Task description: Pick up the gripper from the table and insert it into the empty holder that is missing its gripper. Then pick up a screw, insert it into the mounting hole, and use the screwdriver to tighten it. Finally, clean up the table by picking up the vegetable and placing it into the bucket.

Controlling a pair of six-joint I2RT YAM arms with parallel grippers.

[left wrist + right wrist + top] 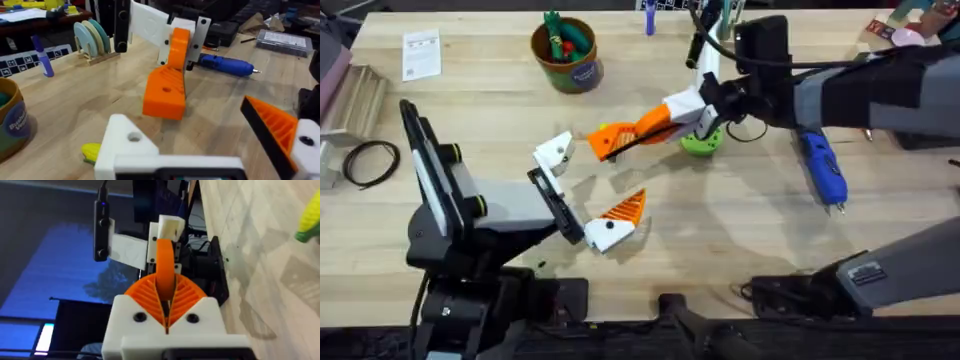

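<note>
My right gripper [658, 124] reaches in from the right and is shut on the loose orange gripper [610, 142]. It holds the piece roughly level, tip to the left, between its two orange pads [165, 262]. My left gripper [588, 185] stands open: one jaw is the bare white holder [556, 152] [125, 142], the other carries an orange finger [272, 122]. The held piece hangs close beside the holder, apart from it. The yellow vegetable [91, 151] lies on the table by the holder. The blue screwdriver [823, 170] lies at the right. The bucket [567, 55] stands at the back with green and red toys in it.
A green disc [701, 141] sits under the right wrist. A paper card [421, 53], a black cable coil [370, 160] and a metal rack [355, 95] occupy the left side. A blue marker [648, 20] stands at the far edge.
</note>
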